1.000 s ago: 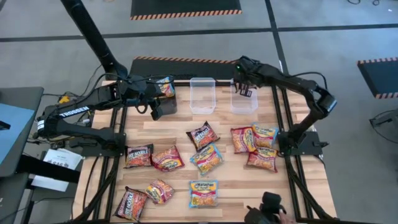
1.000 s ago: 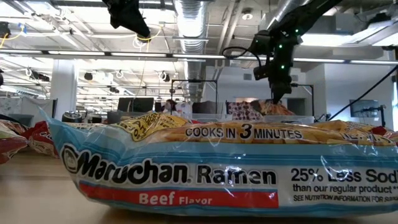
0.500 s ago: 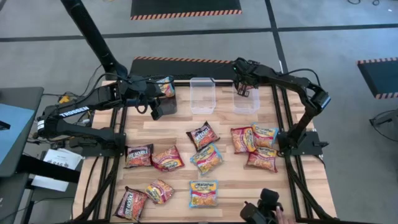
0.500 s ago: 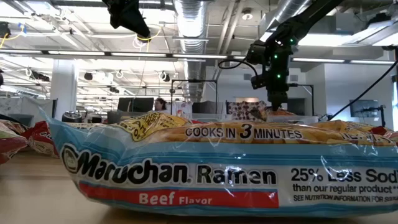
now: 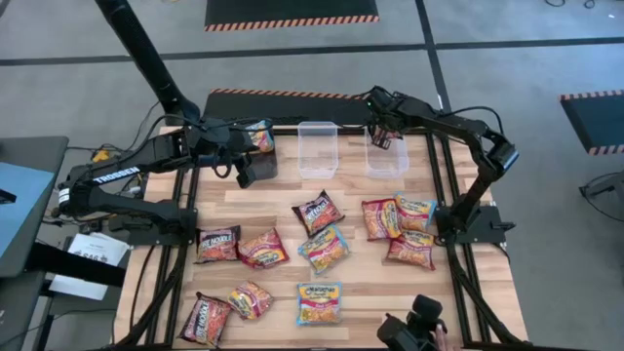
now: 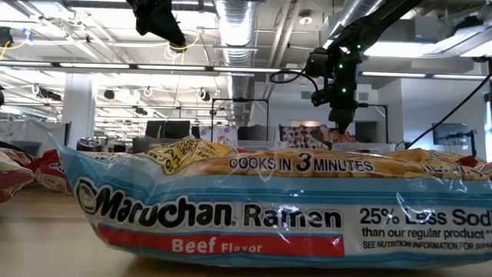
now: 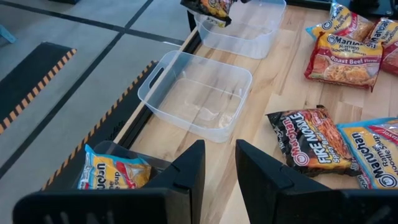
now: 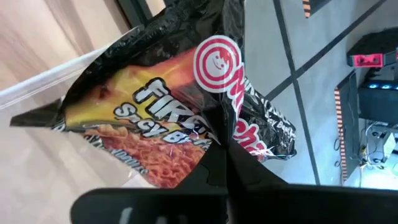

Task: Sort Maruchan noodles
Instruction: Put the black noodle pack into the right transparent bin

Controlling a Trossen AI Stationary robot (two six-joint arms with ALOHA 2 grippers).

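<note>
High view: right hand (image 5: pixel 382 136) over the clear bin (image 5: pixel 386 156) at the worktop's (image 5: pixel 370 283) far edge; left hand (image 5: pixel 246 168) near the far-left corner. Right wrist view: fingers pinching a black Fire noodle packet (image 8: pixel 180 118). Left wrist view: fingers (image 7: pixel 186 171) slightly parted, holding nothing.

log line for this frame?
right gripper: jaws shut on black Fire Noodle packet, over right clear bin | left gripper: empty, over black bin
</note>
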